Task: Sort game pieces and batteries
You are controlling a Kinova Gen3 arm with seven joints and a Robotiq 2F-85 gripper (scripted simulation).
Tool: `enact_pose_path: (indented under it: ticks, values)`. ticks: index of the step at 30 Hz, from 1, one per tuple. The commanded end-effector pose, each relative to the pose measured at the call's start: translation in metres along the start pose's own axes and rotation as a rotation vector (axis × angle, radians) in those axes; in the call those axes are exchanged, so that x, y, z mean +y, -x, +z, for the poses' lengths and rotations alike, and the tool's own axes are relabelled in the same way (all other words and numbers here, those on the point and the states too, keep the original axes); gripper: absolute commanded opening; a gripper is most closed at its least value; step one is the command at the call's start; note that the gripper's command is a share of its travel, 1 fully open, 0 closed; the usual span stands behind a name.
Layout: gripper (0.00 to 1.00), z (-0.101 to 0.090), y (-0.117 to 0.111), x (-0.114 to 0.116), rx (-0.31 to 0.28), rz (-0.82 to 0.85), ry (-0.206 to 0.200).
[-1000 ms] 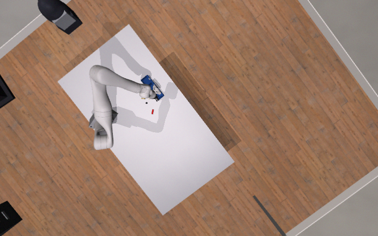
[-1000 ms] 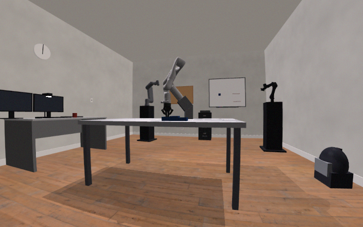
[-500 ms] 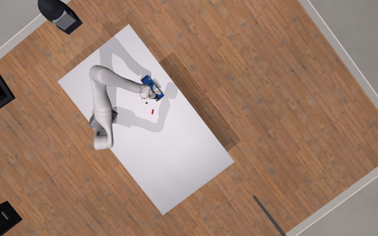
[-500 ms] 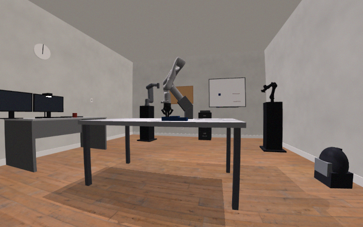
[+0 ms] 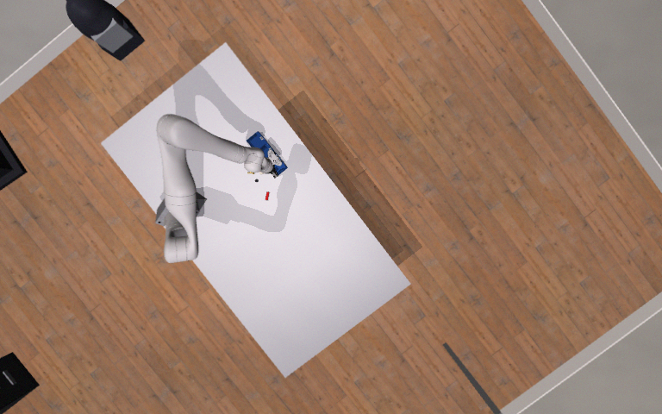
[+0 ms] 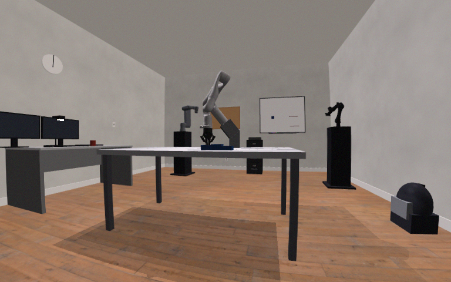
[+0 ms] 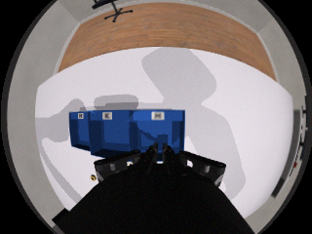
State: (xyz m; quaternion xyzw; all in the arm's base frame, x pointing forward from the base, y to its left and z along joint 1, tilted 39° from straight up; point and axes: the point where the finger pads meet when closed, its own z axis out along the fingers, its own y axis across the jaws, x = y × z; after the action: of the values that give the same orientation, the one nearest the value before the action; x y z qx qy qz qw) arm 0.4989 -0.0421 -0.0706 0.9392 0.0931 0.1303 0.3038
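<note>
A blue block of bins (image 5: 266, 153) stands on the white table near its far edge; it also shows in the wrist view (image 7: 127, 132) with small white labels that bear letters. My gripper (image 7: 160, 147) hangs just above the near side of the bins, fingers together, with nothing visible between them. In the side view the gripper (image 6: 207, 139) is right over the bins (image 6: 216, 146). A small black piece (image 5: 255, 179) and a small red piece (image 5: 266, 195) lie on the table beside the bins. A tiny yellowish thing (image 5: 249, 172) lies under my wrist.
The arm's base (image 5: 180, 215) stands at the table's left edge. The table's long edge runs close behind the bins.
</note>
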Motion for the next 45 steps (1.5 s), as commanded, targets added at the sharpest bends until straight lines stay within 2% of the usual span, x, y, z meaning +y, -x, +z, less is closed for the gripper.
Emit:
enact_pose_path:
  ticks: [1,7,31,39,45]
  values:
    - [0.09,0.001,-0.001,0.0,0.003,0.0,0.001]
    - [0.09,0.001,-0.001,0.0,0.003,0.0,0.001]
    - [0.09,-0.028,0.0,0.0,-0.001,0.005,-0.001]
    - [0.09,-0.06,0.001,0.0,-0.002,0.005,0.0]
    - [0.09,-0.06,0.001,-0.001,-0.002,0.0,-0.003]
